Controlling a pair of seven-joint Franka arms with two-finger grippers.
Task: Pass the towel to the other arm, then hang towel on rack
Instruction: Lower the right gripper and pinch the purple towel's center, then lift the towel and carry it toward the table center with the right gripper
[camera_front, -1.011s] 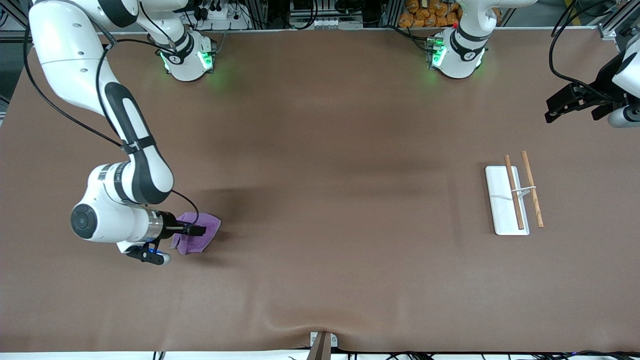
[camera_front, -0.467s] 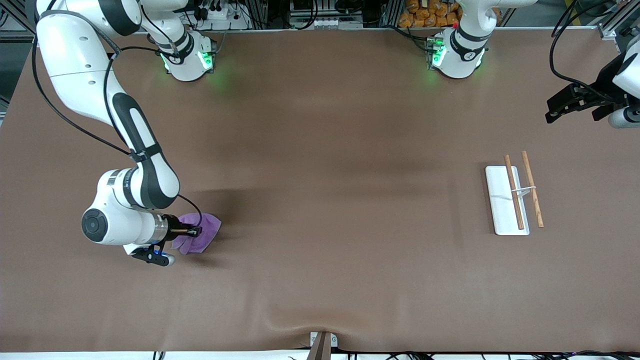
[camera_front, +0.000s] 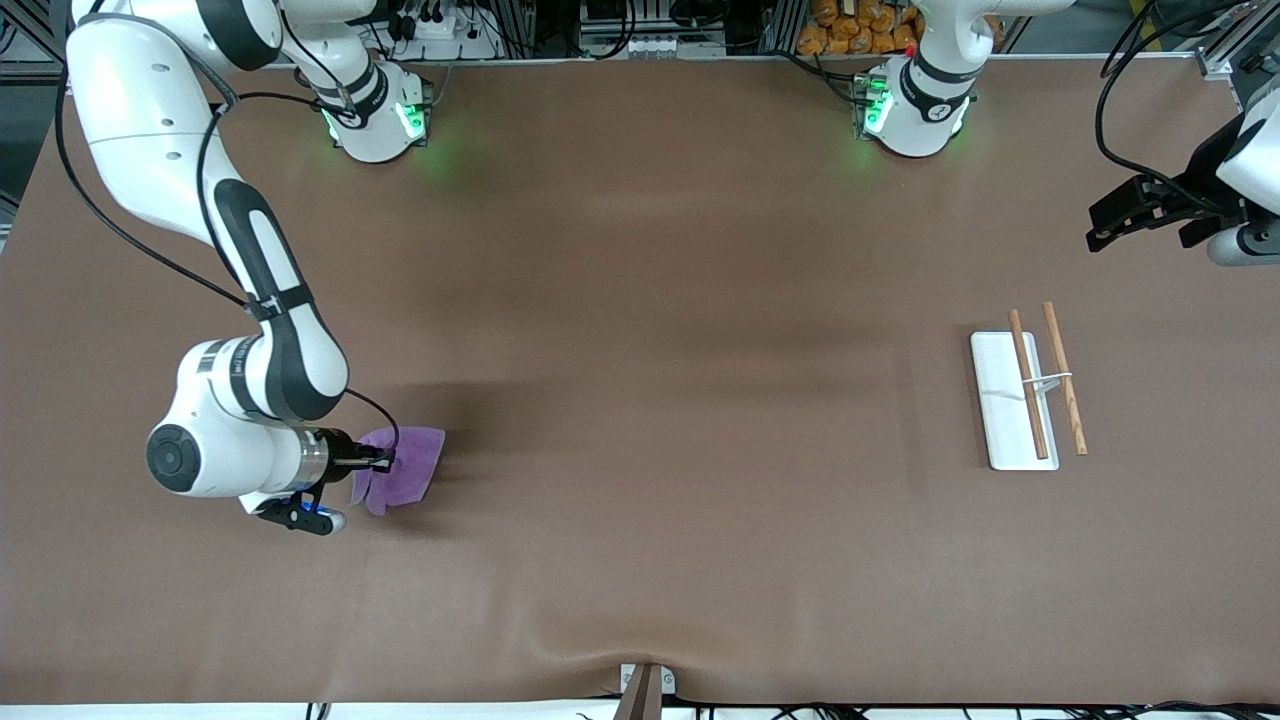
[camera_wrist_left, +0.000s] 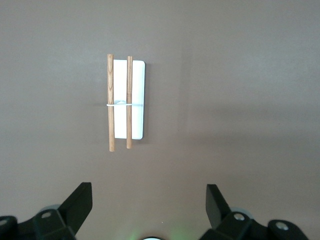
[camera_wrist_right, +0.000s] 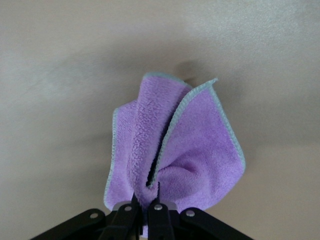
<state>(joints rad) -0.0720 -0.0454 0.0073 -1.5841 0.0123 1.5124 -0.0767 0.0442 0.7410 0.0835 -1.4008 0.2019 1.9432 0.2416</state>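
The purple towel (camera_front: 405, 465) (camera_wrist_right: 175, 150) is bunched at the right arm's end of the table, pinched at one edge by my right gripper (camera_front: 385, 460) (camera_wrist_right: 147, 192), which is shut on it. Its folds stand up and fan out from the fingers. The rack (camera_front: 1012, 400) (camera_wrist_left: 135, 100), a white base plate with two brown wooden rods, lies flat at the left arm's end. My left gripper (camera_front: 1100, 225) (camera_wrist_left: 149, 200) hangs open in the air, apart from the rack and nearer the bases than it, with nothing between its fingers.
The brown table mat (camera_front: 660, 400) spreads between the towel and the rack. A small metal bracket (camera_front: 645, 685) sits at the table's edge nearest the front camera. Both arm bases (camera_front: 375, 115) stand along the edge farthest from it.
My right gripper has shut on the towel's edge. The cloth has gathered and lifted slightly with it. The left arm has barely shifted.
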